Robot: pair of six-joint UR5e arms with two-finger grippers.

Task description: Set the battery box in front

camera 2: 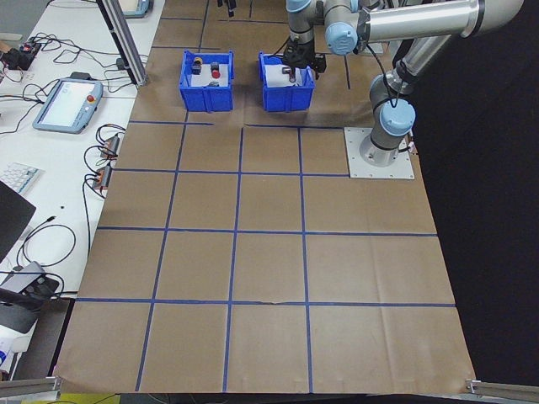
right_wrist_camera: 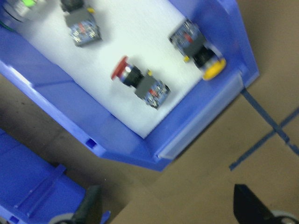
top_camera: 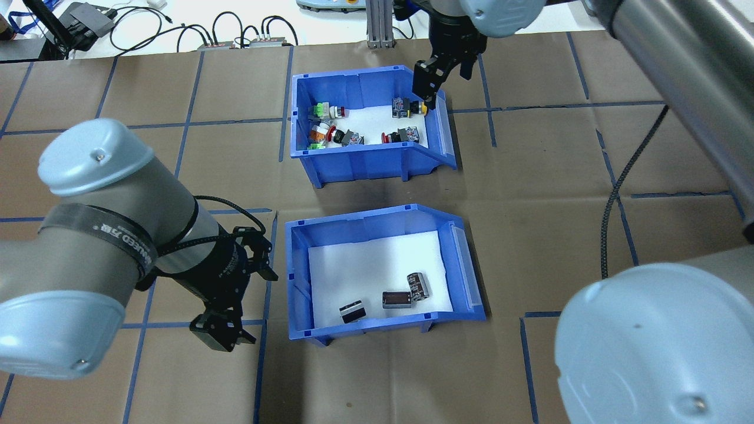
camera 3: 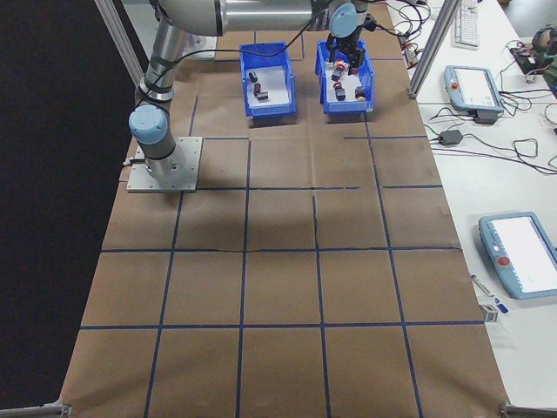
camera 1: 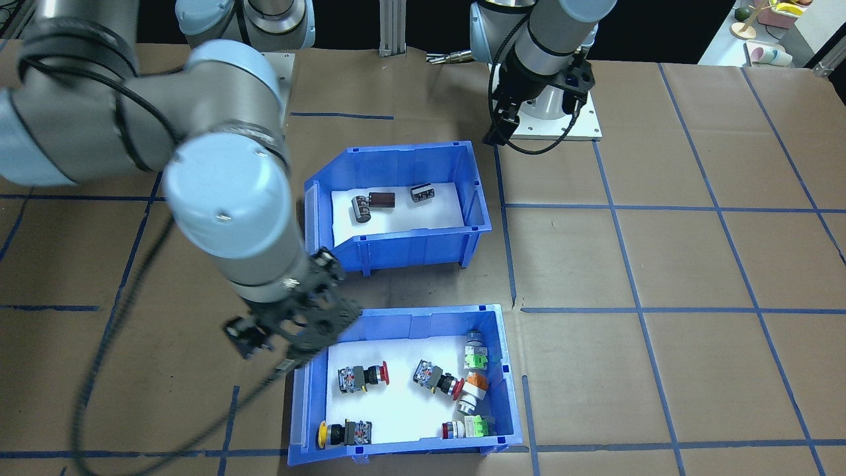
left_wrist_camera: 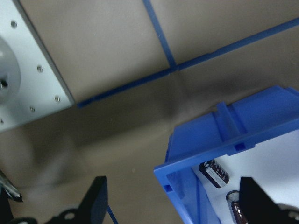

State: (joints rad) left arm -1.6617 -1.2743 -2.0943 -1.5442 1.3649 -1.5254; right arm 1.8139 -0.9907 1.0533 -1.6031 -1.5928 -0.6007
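The battery box (top_camera: 377, 219) is a blue bin with a white foam liner and three dark cylinders (top_camera: 396, 299), on the robot's side of the table. It also shows in the front view (camera 1: 403, 246) and the left wrist view (left_wrist_camera: 224, 144). My left gripper (top_camera: 221, 335) hangs open over bare paper beside the box's left wall, holding nothing; in the left wrist view its fingers (left_wrist_camera: 98, 200) stand wide apart. My right gripper (top_camera: 430, 88) is open over the right far corner of the other blue bin, with nothing in it (right_wrist_camera: 166, 191).
The other blue bin (top_camera: 365, 162) holds several coloured push-button switches (top_camera: 406, 107) and sits just beyond the battery box. Brown paper with blue tape lines covers the table. The left arm's base plate (camera 1: 562, 122) lies near the left gripper. Cables and tablets lie beyond the table edge.
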